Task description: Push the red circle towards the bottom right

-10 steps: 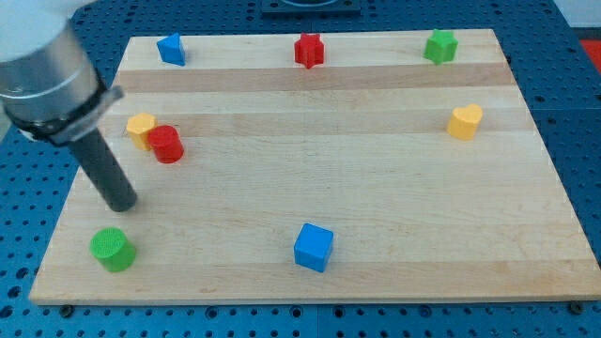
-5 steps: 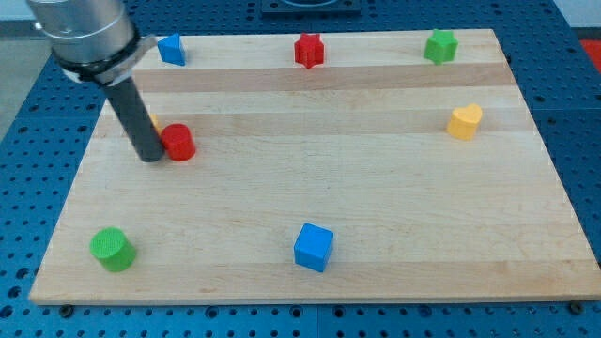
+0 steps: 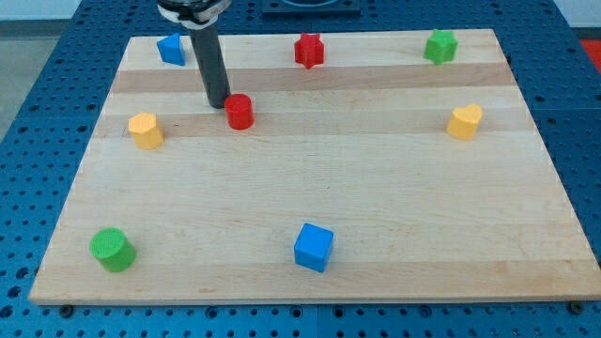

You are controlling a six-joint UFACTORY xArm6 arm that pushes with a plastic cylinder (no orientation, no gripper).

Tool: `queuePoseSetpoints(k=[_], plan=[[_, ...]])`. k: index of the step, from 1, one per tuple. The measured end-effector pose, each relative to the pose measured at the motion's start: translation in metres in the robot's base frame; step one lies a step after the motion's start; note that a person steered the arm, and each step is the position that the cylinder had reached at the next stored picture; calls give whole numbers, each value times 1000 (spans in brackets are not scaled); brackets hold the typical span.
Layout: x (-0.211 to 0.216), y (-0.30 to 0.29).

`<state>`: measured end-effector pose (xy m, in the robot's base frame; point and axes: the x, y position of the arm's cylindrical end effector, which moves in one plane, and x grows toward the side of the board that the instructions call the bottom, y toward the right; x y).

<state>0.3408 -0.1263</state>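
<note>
Rod and my tip (image 3: 219, 103) stand in the upper left part of the wooden board (image 3: 310, 178); no jaws here, only a straight dark rod, so nothing opens or closes; my tip sits just beside the red circle (image 3: 239, 111), on its upper-left side, touching or nearly so. Outward: yellow block (image 3: 145, 130) lies to the view's left of the circle, apart from it; blue block (image 3: 171, 49), red star (image 3: 309, 50) and green block (image 3: 439, 46) line the top edge; yellow heart (image 3: 464, 122) sits at the right; green cylinder (image 3: 112, 250) at bottom left; blue cube (image 3: 314, 247) near the bottom middle.
</note>
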Motion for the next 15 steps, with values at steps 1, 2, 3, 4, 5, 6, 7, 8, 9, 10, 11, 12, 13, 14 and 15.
queuePoseSetpoints(k=[1,2,3,4,5,6,7,8,9,10,11,12,13,14,15], plan=[[12,3],[35,16],[54,30],[66,49],[70,73],[70,103],[73,128],[88,146],[104,165],[122,179],[140,191],[160,204],[179,216],[198,228],[207,228]])
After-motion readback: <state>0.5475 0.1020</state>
